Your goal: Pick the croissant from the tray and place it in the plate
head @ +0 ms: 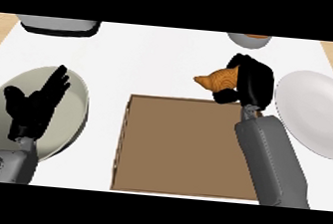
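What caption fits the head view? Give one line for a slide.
Right hand holds the croissant above the tray's far edge, beside the white plate.

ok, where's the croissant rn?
Head view, right of centre: the croissant is in the right hand, just past the tray's far edge, left of the white plate.

- No text, label, brand, number or sign can be read on anything in the head view.
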Robot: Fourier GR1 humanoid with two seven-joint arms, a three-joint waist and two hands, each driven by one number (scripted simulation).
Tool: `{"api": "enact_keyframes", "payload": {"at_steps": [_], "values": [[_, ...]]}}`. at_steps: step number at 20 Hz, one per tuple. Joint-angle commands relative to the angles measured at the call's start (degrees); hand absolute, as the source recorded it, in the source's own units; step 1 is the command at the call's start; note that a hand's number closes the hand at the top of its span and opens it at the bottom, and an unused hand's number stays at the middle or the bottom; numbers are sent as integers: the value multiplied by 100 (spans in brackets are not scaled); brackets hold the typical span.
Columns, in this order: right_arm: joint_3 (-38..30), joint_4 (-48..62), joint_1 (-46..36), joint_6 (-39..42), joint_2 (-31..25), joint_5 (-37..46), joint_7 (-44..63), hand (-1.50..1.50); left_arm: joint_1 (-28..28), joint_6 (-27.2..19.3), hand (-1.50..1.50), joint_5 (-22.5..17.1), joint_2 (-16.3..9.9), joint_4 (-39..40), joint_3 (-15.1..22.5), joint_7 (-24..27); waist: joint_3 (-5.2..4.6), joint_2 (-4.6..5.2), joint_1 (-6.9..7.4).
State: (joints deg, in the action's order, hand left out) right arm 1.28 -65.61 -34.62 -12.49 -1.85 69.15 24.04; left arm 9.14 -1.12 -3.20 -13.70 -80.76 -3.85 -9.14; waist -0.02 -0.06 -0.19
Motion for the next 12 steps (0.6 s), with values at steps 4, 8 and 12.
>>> {"api": "enact_keyframes", "payload": {"at_steps": [4, 8, 12], "values": [[-441, -312, 96, -1340, -193, 813, 1006, 150, 24, -119, 0, 121, 136, 93, 55, 27, 1, 8, -1], [-983, -311, -107, -1361, -388, 323, 1058, 150, -22, 10, 0, 60, 90, -285, 98, -235, 4, 11, 48], [-1176, -743, 390, -1382, -548, -12, 1027, 150, -241, -2, 0, 91, 63, -238, -39, -107, 2, 2, 28]]}}
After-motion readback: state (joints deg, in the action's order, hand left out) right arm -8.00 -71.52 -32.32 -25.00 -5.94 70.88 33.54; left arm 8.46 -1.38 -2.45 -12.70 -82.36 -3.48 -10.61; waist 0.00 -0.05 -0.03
